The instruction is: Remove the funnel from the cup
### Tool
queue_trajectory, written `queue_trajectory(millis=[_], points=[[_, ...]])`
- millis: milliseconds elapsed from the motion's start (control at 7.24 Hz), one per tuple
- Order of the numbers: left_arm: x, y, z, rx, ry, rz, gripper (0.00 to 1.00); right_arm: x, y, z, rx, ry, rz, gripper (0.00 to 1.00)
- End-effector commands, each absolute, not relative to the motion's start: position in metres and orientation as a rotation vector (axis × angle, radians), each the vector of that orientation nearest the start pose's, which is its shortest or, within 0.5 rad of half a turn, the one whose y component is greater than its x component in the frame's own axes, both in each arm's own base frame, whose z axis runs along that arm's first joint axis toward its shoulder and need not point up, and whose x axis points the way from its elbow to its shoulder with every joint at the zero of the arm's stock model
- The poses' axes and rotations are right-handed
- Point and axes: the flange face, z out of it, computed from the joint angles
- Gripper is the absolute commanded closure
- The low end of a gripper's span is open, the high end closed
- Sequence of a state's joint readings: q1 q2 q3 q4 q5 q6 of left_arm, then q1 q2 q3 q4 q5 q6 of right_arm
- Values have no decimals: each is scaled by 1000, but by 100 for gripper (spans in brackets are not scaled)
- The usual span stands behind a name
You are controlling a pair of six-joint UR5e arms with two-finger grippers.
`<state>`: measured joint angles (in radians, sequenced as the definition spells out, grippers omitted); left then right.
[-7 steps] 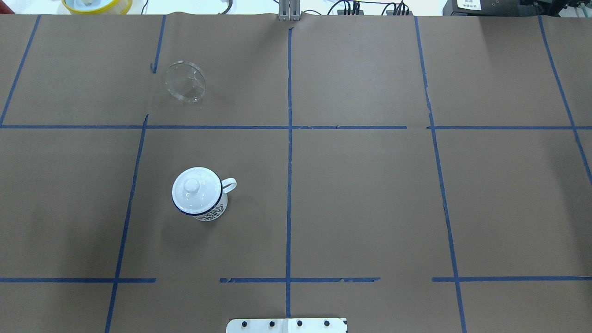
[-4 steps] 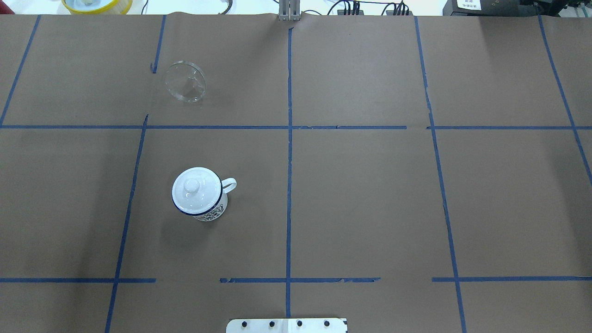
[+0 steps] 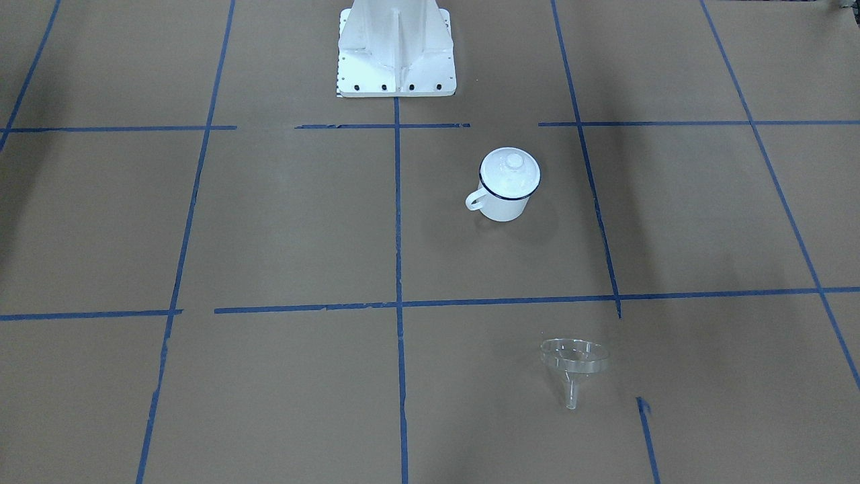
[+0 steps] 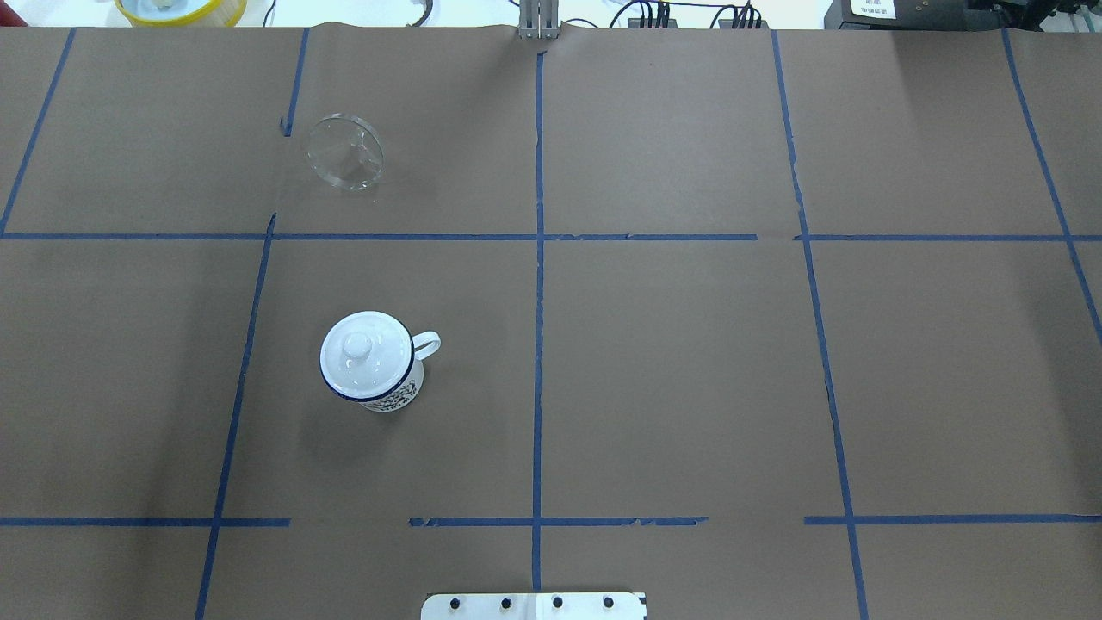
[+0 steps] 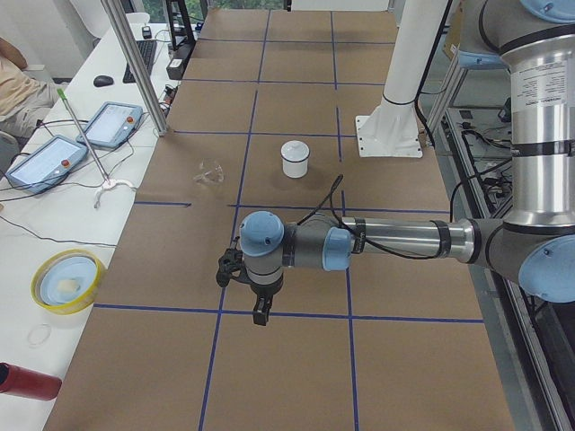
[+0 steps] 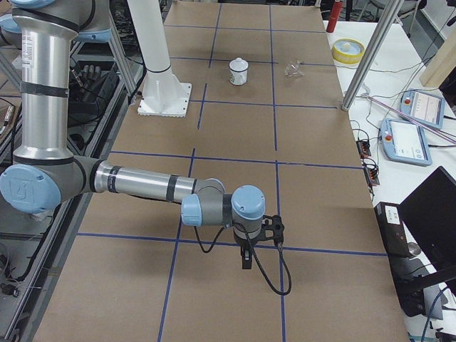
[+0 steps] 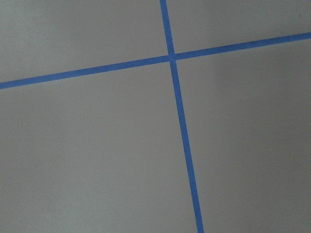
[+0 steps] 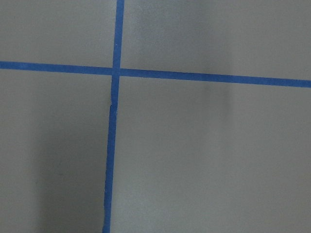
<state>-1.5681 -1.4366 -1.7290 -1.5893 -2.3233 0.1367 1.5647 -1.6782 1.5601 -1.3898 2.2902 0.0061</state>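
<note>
Funnel (image 4: 345, 152) lies apart from cup (image 4: 398, 389); left pincer (image 5: 258, 310), right pincer (image 6: 246, 258): width, I cannot tell.

left hand (image 5: 260, 312) pointing down, right hand (image 6: 246, 259) likewise

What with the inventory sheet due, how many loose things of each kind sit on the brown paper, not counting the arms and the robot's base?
clear funnel: 1, on the paper apart from the mug
white enamel mug: 1
white knobbed lid: 1, on top of the mug
Total: 3
</note>
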Motion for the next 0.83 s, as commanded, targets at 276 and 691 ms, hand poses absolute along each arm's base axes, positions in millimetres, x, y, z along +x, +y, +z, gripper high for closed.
queue_trajectory(millis=[276,691], points=[[-65,-434,645,84,744,145,0,65,-449,700,56,-720,-23,0],[-66,-434,645,84,736,145,0,65,-449,700,56,-720,-23,0]])
